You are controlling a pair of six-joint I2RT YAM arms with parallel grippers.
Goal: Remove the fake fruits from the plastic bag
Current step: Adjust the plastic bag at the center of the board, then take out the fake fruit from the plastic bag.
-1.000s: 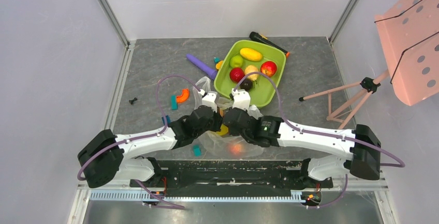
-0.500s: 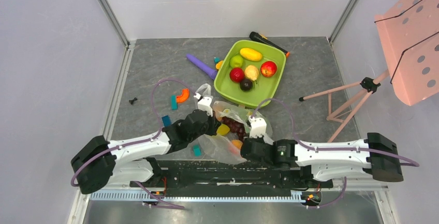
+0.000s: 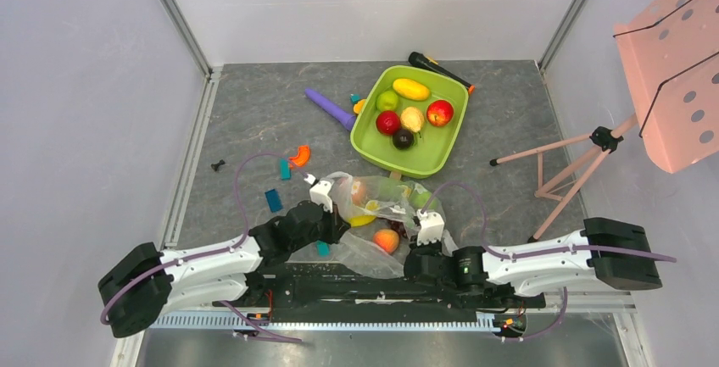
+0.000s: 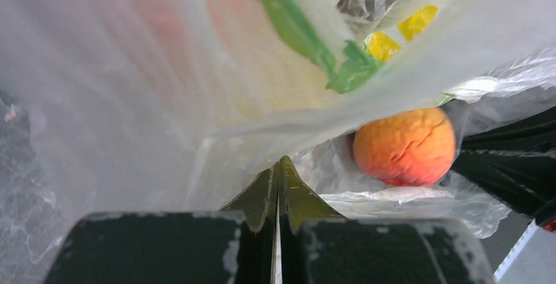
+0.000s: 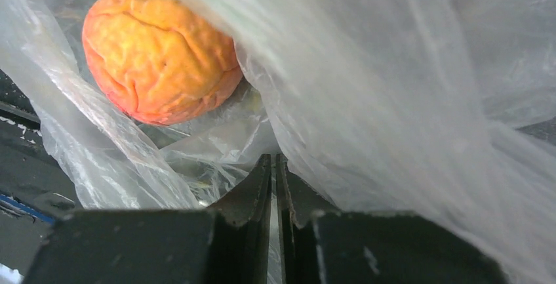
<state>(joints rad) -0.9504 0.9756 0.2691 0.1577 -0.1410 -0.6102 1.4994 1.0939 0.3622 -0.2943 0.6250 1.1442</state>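
Observation:
The transparent plastic bag (image 3: 386,214) lies near the table's front edge, stretched between my two grippers. Inside it I see a peach-orange fruit (image 3: 387,241), a yellow one (image 3: 365,211), a reddish one (image 3: 358,189) and a green one (image 3: 421,200). My left gripper (image 3: 337,212) is shut on the bag's left side, its jaws (image 4: 278,166) pinching the film. My right gripper (image 3: 424,214) is shut on the bag's right side (image 5: 273,161). The peach-orange fruit shows in both wrist views (image 4: 404,146) (image 5: 160,51). Several more fruits lie in the lime-green tray (image 3: 437,157).
A purple stick (image 3: 331,108), an orange block (image 3: 298,157) and teal blocks (image 3: 272,200) (image 3: 322,249) lie left of the bag. A black tool (image 3: 439,69) lies behind the tray. A pink stand (image 3: 585,148) occupies the right side.
Both grippers have drawn back from the tray's near edge toward the table front and moved apart, pulling the bag with them and spreading it out.

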